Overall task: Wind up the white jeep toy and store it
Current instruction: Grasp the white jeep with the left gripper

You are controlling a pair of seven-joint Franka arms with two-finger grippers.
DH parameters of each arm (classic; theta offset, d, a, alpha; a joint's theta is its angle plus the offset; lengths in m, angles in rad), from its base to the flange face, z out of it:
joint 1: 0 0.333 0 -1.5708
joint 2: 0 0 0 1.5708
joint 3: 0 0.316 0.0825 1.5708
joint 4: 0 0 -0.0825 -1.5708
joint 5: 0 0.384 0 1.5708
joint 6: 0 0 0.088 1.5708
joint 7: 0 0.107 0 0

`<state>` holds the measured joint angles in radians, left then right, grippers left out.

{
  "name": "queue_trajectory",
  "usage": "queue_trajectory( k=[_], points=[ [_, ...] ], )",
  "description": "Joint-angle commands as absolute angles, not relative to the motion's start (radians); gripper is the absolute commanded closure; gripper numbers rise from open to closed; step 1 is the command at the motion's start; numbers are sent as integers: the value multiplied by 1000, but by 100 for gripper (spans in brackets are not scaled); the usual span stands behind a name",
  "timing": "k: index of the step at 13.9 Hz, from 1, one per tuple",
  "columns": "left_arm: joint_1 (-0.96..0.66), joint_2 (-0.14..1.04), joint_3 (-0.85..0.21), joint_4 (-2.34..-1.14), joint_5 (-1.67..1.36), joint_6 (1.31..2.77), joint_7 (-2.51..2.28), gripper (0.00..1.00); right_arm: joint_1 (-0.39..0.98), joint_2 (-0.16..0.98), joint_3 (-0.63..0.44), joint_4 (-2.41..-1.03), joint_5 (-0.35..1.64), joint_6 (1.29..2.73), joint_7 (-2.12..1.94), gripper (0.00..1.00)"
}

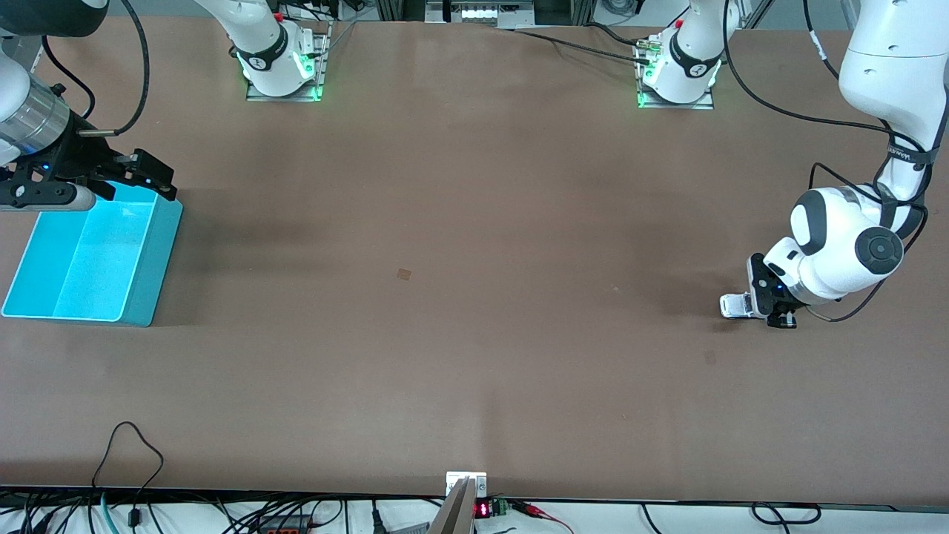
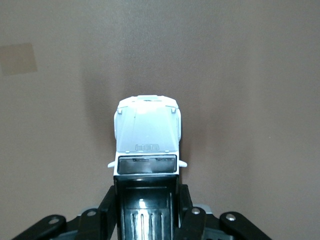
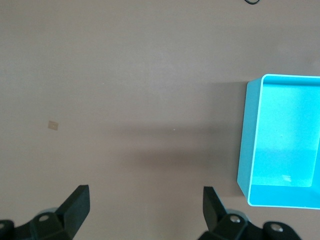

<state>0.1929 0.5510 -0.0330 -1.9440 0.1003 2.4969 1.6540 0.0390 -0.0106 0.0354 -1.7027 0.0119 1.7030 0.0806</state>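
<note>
Front view, white jeep toy (image 1: 735,305): on the table (image 1: 474,311) at the left arm's end, its black rear pinched in the left gripper (image 1: 767,305).
Front view, right gripper (image 1: 144,174): waits over the turquoise bin (image 1: 152,274) at the right arm's end, well apart from the toy.
Left wrist view, grip: fingers (image 2: 185,212) pressed against both flanks of the black roof; white hood (image 2: 147,130) sticks out free.
Right wrist view, claw: fingers (image 3: 75,205) spread wide, holding nothing; bin wall (image 3: 245,140) beside them.
Handling: likely light, stiff plastic, smooth-sided, so it could slip; flat sides behind the windscreen look the soundest hold, wheels kept on the table for winding.
</note>
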Motion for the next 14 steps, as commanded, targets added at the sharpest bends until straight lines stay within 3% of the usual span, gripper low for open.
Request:
queue_trajectory(
  k=[1, 14],
  points=[
    [201, 563, -38, -1937, 115, 2502, 1678, 76, 25, -17, 48, -1700, 26, 1694, 67, 0],
    [380, 643, -37, -1888, 114, 2500, 1864, 76, 25, -15, 48, -1700, 26, 1695, 67, 0]
  ],
)
